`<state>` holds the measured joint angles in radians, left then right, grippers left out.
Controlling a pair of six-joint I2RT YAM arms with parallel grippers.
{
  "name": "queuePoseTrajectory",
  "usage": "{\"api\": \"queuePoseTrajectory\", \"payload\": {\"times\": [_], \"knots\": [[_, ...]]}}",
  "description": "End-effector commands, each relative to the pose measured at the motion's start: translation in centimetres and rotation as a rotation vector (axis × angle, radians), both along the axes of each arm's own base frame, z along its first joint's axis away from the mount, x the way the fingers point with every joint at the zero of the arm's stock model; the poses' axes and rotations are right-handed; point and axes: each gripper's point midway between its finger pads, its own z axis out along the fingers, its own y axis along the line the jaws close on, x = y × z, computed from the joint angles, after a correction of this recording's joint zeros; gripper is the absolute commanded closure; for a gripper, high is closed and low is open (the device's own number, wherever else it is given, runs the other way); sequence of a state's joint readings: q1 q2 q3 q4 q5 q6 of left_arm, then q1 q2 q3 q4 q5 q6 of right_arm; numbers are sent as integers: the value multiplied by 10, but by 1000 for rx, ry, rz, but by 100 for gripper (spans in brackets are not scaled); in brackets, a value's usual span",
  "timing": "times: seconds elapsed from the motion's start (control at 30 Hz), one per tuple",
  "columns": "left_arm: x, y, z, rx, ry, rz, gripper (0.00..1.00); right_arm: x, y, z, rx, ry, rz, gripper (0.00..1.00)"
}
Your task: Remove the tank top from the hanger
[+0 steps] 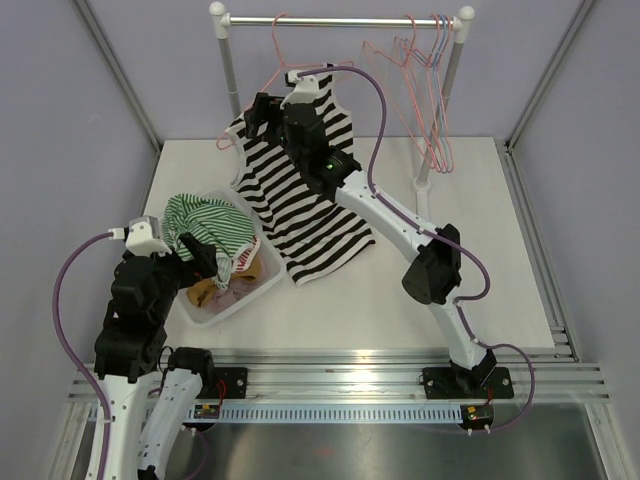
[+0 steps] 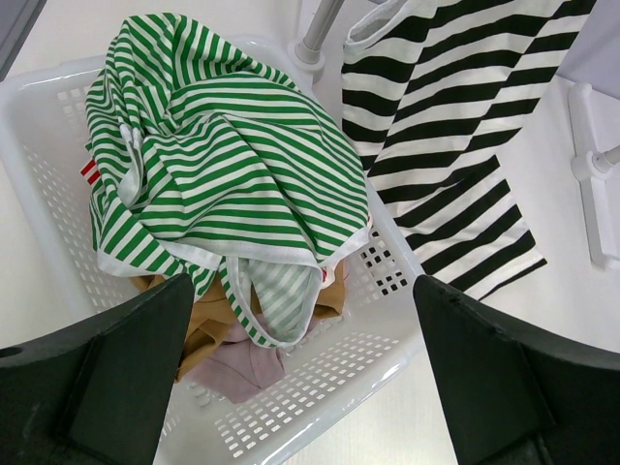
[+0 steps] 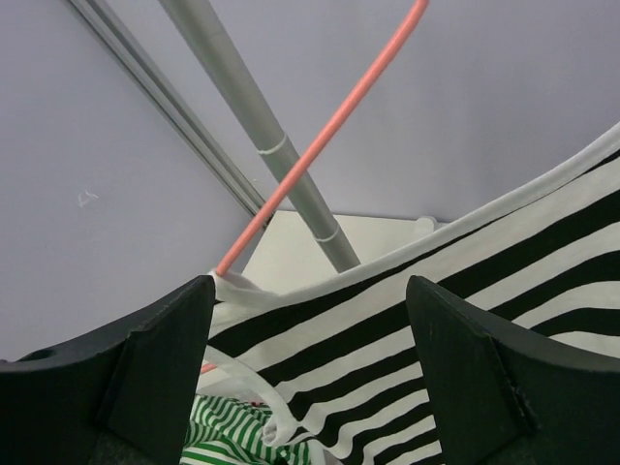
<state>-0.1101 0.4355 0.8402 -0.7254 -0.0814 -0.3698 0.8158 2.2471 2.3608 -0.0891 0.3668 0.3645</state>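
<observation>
A black-and-white striped tank top [image 1: 310, 200] hangs from a pink hanger [image 1: 268, 82] on the rail, and its hem rests on the table. My right gripper [image 1: 262, 112] is up at the top's left shoulder, jaws open. In the right wrist view the right gripper [image 3: 310, 286] frames the tank top's [image 3: 484, 291] white-edged strap, where the hanger [image 3: 329, 123] comes out of the fabric. My left gripper [image 1: 205, 258] hovers open over the basket. From the left wrist, the left gripper [image 2: 302, 286] has nothing between its fingers, and the tank top [image 2: 436, 126] hangs at the upper right.
A white basket [image 1: 240, 295] at the left holds a green-striped garment [image 1: 205, 222] over tan and pink clothes. Several spare hangers [image 1: 420, 90] hang at the right end of the rail [image 1: 340, 20]. The rack's post [image 3: 252, 116] stands close behind the right gripper.
</observation>
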Motion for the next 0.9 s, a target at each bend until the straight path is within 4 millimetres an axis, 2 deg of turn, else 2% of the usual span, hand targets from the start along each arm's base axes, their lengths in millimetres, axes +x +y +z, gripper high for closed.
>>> {"api": "queuePoseTrajectory", "payload": {"times": [0.0,0.07,0.1,0.13,0.17,0.2,0.23,0.27,0.43,0.47,0.5,0.57,0.67,0.73,0.77,0.8,0.83,0.87], "knots": [[6,-5,9,-2,-44,-24,1,-28,-12,88,179,-127,24,13],[7,-4,9,-2,-42,-22,1,-25,-8,85,182,-118,28,13],[7,-4,8,-1,-38,-21,1,-25,-12,92,177,-116,14,13],[7,-4,8,0,-36,-19,1,-16,-5,73,151,-89,4,13],[7,-4,8,-2,-36,-19,1,-18,-9,95,179,-118,-6,13],[7,-4,8,-1,-38,-19,1,-14,-9,91,162,-117,-25,13],[7,-4,8,-2,-38,-19,1,-5,-2,68,118,-92,-34,13],[7,-4,8,-1,-38,-19,1,-4,-5,76,126,-112,-50,15],[7,-1,7,4,-35,-6,1,20,-14,46,49,-120,-170,22],[7,-1,7,4,-32,-3,1,23,-19,50,51,-132,-187,23],[7,-2,7,3,-29,-7,1,28,-16,41,46,-127,-186,24],[7,-2,6,4,-29,-9,1,33,-16,43,60,-141,-179,28],[7,-2,7,3,-34,-12,1,48,-26,31,72,-111,-186,32],[6,-3,8,4,-35,-14,1,56,-36,26,62,-94,-198,42],[6,-3,8,1,-38,-15,1,56,-38,24,47,-85,-201,45],[6,-3,9,2,-40,-18,1,53,-44,34,50,-95,-204,51],[7,-4,9,1,-41,-21,1,52,-42,27,25,-83,-196,54],[7,-5,8,0,-38,-24,1,50,-44,29,16,-85,-197,56]]}}
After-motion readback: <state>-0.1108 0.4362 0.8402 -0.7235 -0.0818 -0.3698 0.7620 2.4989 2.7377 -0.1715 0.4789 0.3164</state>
